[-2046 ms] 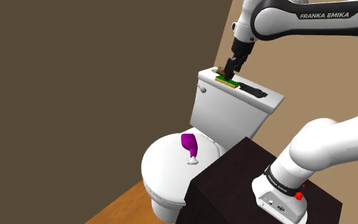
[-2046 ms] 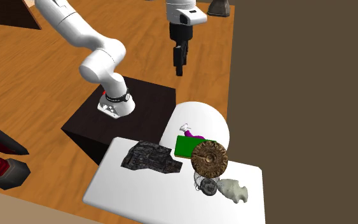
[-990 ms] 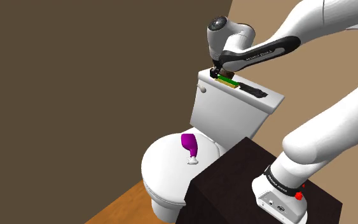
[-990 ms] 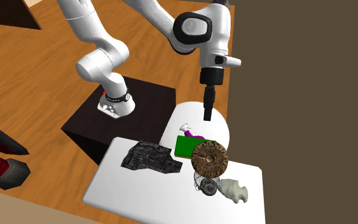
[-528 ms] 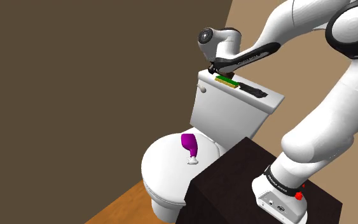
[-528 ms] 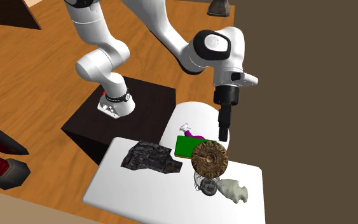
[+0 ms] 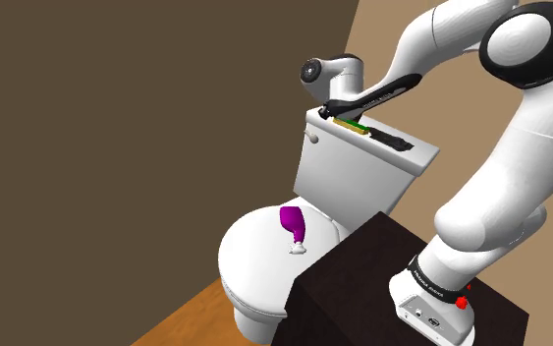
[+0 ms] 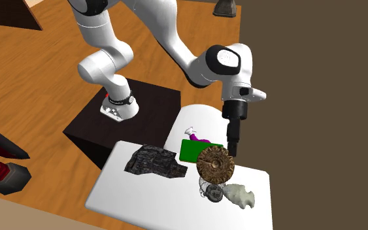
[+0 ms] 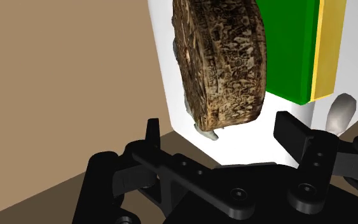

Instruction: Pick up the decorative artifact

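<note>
On the white toilet-tank lid, beside a flat green block, I see the round brown carved artifact just ahead of my black fingers, which stand wide apart, touching nothing.

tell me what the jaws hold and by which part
Nothing is held. The gripper has its jaws open, close to the carved brown disc but not touching it.
</note>
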